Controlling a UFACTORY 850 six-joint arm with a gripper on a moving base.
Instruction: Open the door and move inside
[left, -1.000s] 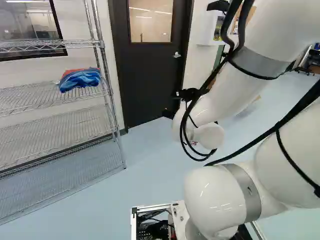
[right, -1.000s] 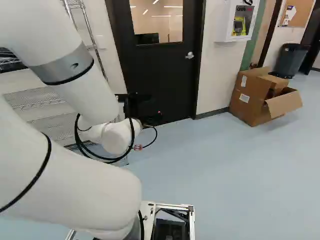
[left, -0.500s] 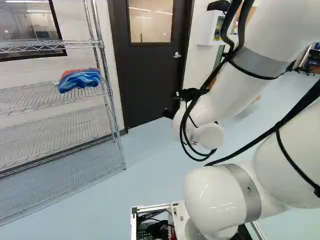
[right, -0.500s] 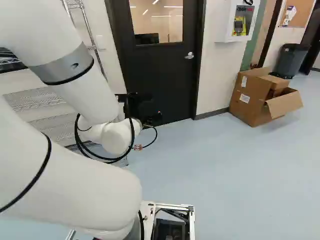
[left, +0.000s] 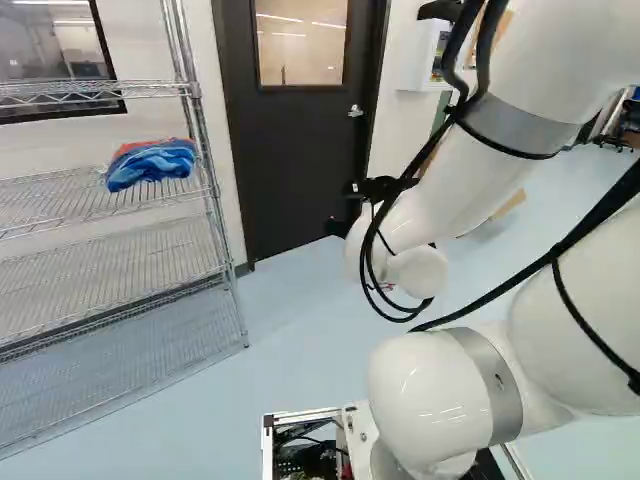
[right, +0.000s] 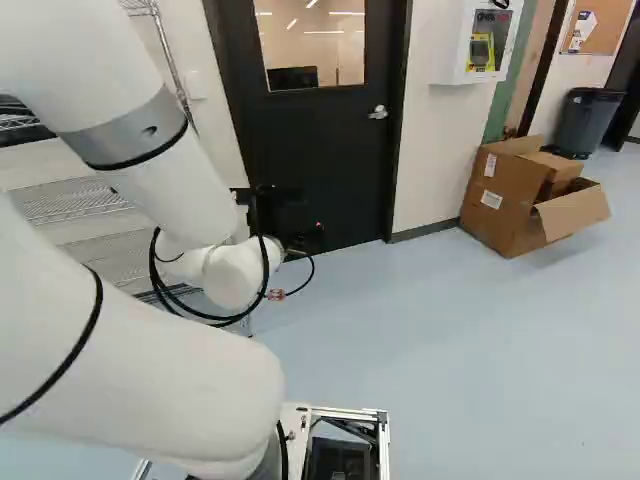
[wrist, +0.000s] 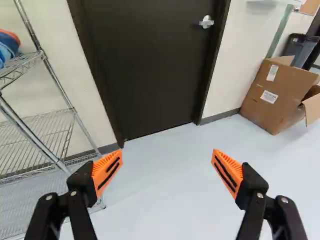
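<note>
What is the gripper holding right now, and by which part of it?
Nothing: the gripper is open, with only floor showing between its fingers, and the door handle is out ahead, ungripped.

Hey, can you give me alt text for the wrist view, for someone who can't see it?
A closed dark door with a silver handle stands ahead of the open black gripper, whose orange pads hold nothing. A wire shelf and a cardboard box flank the door.
</note>
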